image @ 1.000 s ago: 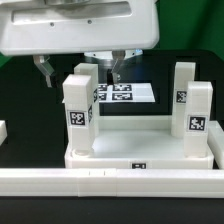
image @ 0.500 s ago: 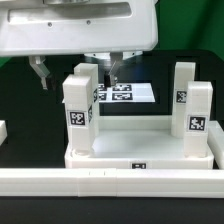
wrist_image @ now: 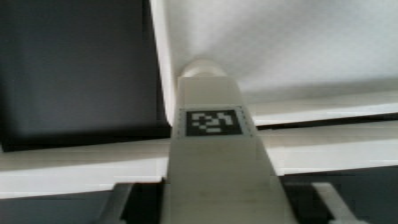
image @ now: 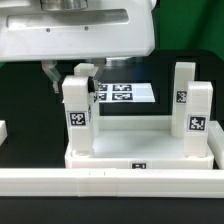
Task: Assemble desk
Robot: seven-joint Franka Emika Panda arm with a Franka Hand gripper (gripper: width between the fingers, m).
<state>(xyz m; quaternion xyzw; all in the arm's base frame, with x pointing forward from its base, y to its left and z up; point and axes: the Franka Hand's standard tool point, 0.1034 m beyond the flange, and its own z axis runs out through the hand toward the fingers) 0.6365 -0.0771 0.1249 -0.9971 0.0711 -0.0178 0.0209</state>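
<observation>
Desk top: white rimmed tray lying flat on the dark surface, toward the near side of the exterior view, just behind the long low white rail.
Legs: four white posts stand upright at the corners of the top, each with a black-and-white tag. Near left leg, far left leg, near right leg, far right leg.
Arm: its wide white housing fills the upper part of the exterior view, over the near left leg.
Gripper: one of its fingers shows to the left of the near left leg; the other is hard to make out against the post.
Grip state: the fingers are clenched on the leg.
Wrist view: a tagged post runs up the centre, with white desk top beyond it and dark surface to one side.
Marker board: flat white sheet with black tags, on the surface beyond the desk.
</observation>
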